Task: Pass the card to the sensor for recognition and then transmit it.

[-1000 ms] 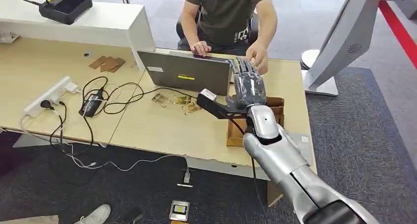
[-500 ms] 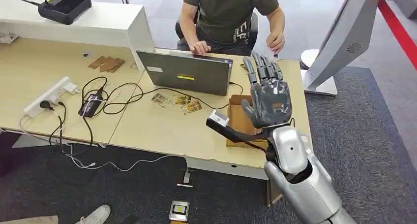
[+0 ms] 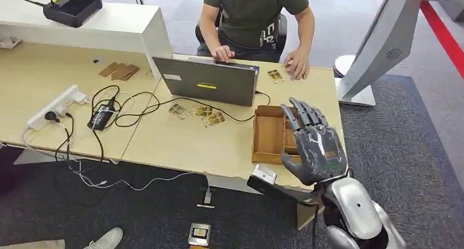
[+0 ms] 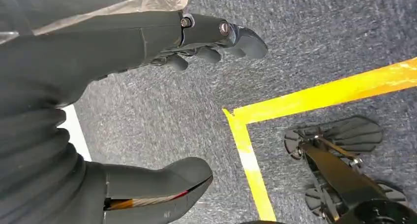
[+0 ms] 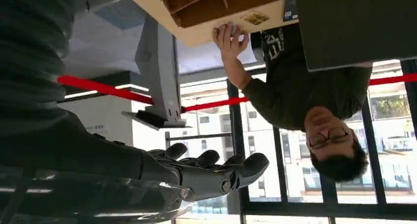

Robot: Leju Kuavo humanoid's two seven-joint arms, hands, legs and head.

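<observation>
A small gold-patterned card lies on the table's far side beside the laptop. A person's hand rests right next to it. My right hand hovers above the table's near right edge, fingers spread and holding nothing, beside the wooden box. In the right wrist view the hand is stretched out, with the person's hand and the card far beyond it. My left hand hangs over the carpet, thumb apart from the fingers, nothing held.
Several more cards lie in front of the laptop among black cables. A power strip sits at the left. A black device tops the white cabinet. A grey kiosk stand rises to the right of the table.
My right hand has pulled back from the person's hand toward the table's near edge and risen slightly. The person's hand has come down on the table, where a card now lies beside it.
</observation>
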